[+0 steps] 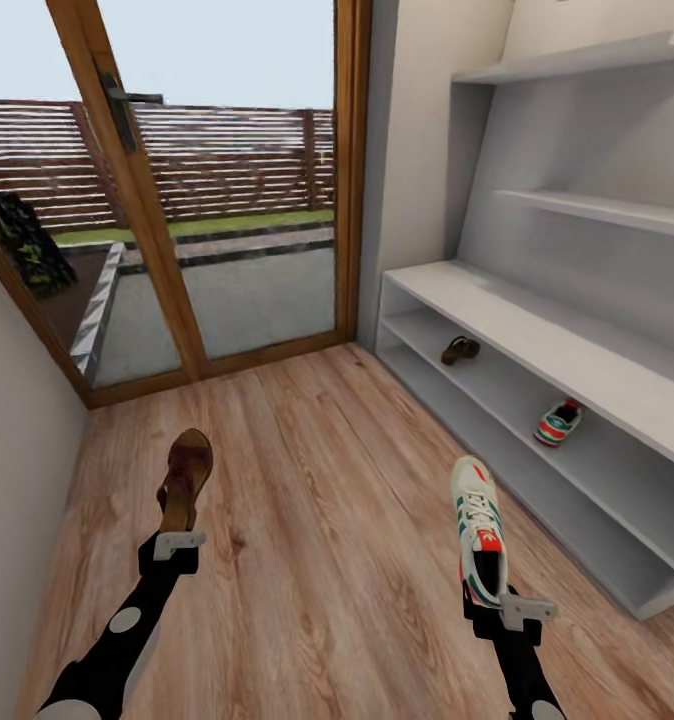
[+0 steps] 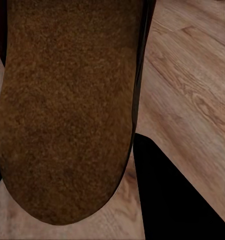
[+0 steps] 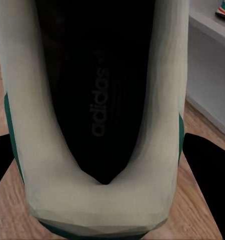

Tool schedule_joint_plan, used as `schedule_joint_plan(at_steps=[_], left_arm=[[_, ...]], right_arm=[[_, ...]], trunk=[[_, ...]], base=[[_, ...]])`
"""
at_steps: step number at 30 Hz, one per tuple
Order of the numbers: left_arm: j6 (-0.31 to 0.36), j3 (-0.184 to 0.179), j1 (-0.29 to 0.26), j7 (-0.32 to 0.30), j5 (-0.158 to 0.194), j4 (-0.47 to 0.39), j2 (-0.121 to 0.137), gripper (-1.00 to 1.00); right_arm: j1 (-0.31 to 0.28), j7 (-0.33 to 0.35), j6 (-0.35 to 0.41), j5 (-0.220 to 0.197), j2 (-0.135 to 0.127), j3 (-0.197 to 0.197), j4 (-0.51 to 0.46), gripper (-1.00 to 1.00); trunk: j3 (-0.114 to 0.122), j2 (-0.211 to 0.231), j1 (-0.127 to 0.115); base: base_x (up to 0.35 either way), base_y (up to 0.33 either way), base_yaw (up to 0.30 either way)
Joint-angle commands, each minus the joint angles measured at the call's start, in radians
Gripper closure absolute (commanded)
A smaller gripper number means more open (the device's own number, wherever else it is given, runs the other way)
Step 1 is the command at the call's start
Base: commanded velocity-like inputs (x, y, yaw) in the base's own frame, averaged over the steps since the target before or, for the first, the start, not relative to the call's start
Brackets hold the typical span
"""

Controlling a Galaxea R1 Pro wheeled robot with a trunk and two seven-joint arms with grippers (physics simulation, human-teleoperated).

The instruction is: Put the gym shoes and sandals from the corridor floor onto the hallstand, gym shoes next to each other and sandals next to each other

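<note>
Wood-grain planks of the corridor floor (image 1: 327, 520) run toward a glazed, wood-framed door (image 1: 217, 200) with a fenced yard beyond, as the robot faces the corner with a shoe in each arm. At the left of the head view, the left arm reaches forward and low, its left gripper (image 1: 177, 545) clamped on the heel end of a brown sandal (image 1: 185, 480) that points away from the robot, clear of the planks; the left wrist view looks straight down the sandal's suede-like footbed (image 2: 67, 110). At centre-right, the right arm is stretched forward likewise, and the right gripper (image 1: 502, 605) holds a white gym shoe (image 1: 479, 530) with green stripes by its heel, toe pointing ahead; the right wrist view looks into its dark opening (image 3: 100, 95). At the far right stands the white hallstand (image 1: 537, 330), where a second sandal (image 1: 460, 349) lies near the door end of the upper open shelf and a second gym shoe (image 1: 558, 423) sits further along it, the two well apart. Judged from this, the step in hand is carrying the pair over for placing, and it would go best if the robot turned toward the rack, slid each shoe into the shelf beside its mate, the sandal toward the door end, and kept toes level so neither catches the shelf edge before release.
</note>
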Motion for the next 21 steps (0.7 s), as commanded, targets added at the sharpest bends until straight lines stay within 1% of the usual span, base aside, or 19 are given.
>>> schedule_joint_plan(at_steps=[1, 15, 21], left_arm=[[-0.004, 0.007, -0.001, -0.008, -0.012, 0.001, -0.001, 1.00], [-0.004, 0.007, -0.001, -0.008, -0.012, 0.002, 0.000, 1.00], [-0.006, 0.007, -0.001, -0.008, -0.012, 0.002, 0.000, 1.00]], right_arm=[[-0.001, -0.003, -0.002, 0.009, 0.001, -0.003, 0.000, 1.00], [-0.001, -0.004, -0.002, 0.009, 0.001, -0.003, 0.000, 1.00], [-0.001, -0.004, -0.002, 0.010, 0.001, -0.003, 0.000, 1.00]], trunk=[[0.000, 0.000, 0.000], [0.012, 0.000, 0.000], [0.017, 0.000, 0.000]], base=[[0.301, 0.211, -0.253], [0.293, 0.217, -0.261], [0.274, 0.164, -0.262]])
